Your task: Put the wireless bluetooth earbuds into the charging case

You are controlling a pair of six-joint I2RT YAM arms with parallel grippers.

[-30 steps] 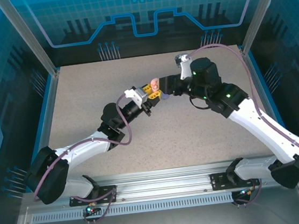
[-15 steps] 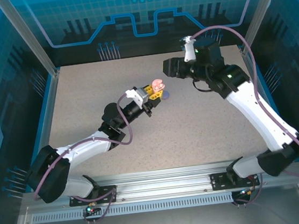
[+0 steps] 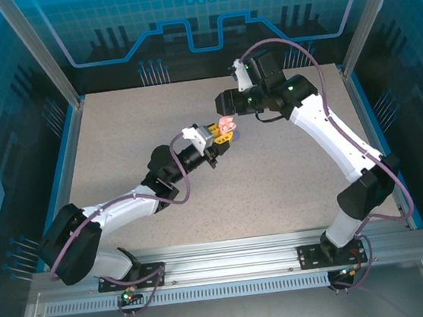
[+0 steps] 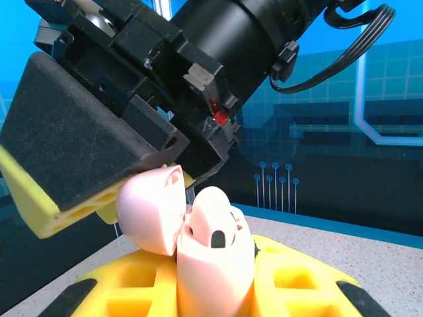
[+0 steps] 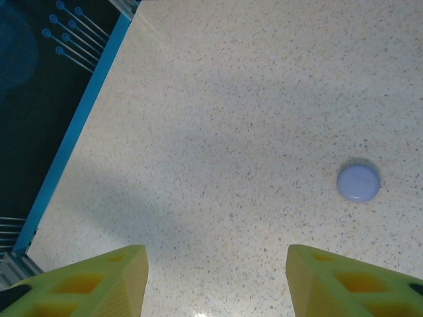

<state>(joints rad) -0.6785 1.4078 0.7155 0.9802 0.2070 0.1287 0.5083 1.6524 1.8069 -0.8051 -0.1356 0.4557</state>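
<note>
A pale pink charging case [image 4: 213, 264] sits pinched between the yellow fingers [image 4: 301, 281] of my left gripper [image 4: 211, 290], lid [image 4: 151, 210] hinged open to the left. Rounded pink forms with a dark oval spot fill its mouth; I cannot tell whether they are the earbuds. From the top, the left gripper [image 3: 222, 131] holds the case [image 3: 227, 123] above mid-table. My right gripper [image 3: 226, 105] hangs just behind and above it. In the right wrist view that gripper [image 5: 215, 284] is open over bare table, its fingers [image 5: 99, 281] wide apart and nothing between them.
A small round lilac case [image 5: 358, 182] lies closed on the speckled table [image 5: 231, 99], just right of the held case [image 3: 235, 135]. The table's blue left edge [image 5: 79, 125] and dark enclosure walls lie beyond. The right gripper's black body [image 4: 198, 72] looms over the pink case.
My right gripper left the pink case, drew back towards the rear of the table, then swung left to hang behind the case. The left gripper kept its hold and shifted slightly.
</note>
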